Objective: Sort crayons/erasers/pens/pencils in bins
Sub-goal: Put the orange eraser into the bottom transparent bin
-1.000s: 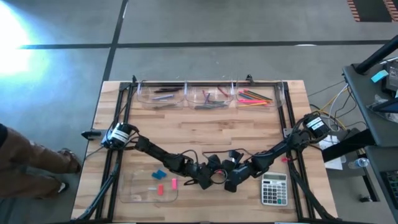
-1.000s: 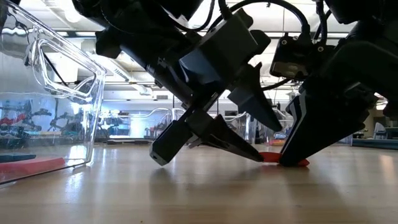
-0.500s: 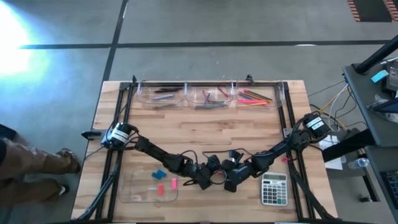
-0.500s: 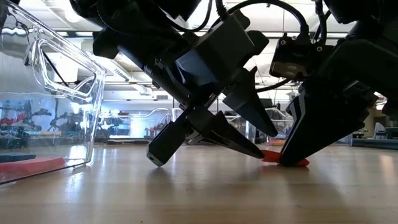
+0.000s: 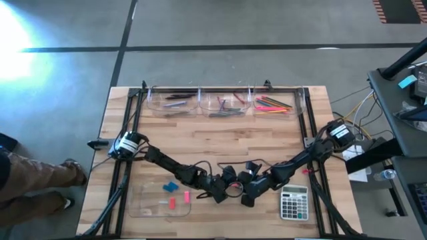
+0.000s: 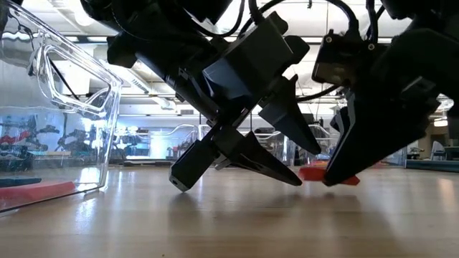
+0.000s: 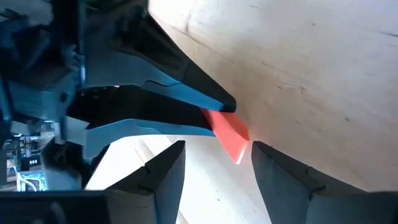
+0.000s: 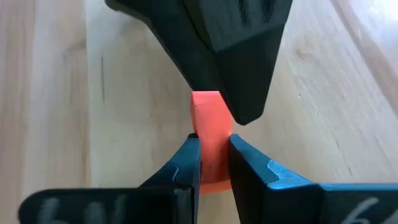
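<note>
A red eraser sits near the table's front middle with my right gripper shut on it. My left gripper faces it from the left, open, with its fingertips standing on either side of the eraser's free end. In the high view the two grippers meet nose to nose. Blue and pink erasers lie in and at the shallow clear tray. Pens, crayons and pencils lie in the three clear tubs at the far edge. My right gripper pinches the red eraser's two long sides between its fingers, which lie along it and slant down from the table's right. The eraser juts out past the fingertips, just above the wood. My left gripper: one finger overlaps the eraser's far end; whether it touches I cannot tell.
A grey calculator lies right of the grippers near the front edge. The shallow tray's tall clear wall stands to their left. Bare wood lies between the grippers and the far tubs. A person's legs show beside the table's left.
The red eraser, which lay on the wood, now sits slightly higher in my right gripper's hold, and that gripper has tipped up a little with it. My left gripper has kept its place beside it.
</note>
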{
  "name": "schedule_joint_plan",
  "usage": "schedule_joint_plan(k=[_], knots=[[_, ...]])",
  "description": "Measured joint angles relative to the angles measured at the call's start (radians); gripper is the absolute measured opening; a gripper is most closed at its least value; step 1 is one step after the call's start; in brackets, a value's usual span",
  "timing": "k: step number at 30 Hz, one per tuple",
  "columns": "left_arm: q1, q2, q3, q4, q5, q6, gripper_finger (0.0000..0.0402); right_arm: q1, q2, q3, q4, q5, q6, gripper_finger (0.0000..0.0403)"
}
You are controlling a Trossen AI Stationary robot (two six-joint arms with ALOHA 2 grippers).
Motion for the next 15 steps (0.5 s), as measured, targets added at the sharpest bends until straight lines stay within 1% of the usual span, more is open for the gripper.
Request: schedule_joint_plan(k=[9, 11, 15], knots=[[-0.008, 0.0, 0.0, 0.001, 0.0, -0.001, 0.0172, 0.0, -0.023, 0.002, 0.001, 0.005, -0.006, 0.0054], [-0.01, 0.0, 0.002, 0.001, 0.0, -0.021, 0.017, 0.0, -0.023, 0.002, 0.002, 0.008, -0.006, 0.0054], [-0.02, -0.001, 0.005, 0.001, 0.001, -0.041, 0.0149, 0.0, -0.023, 0.002, 0.002, 0.01, -0.006, 0.0054]])
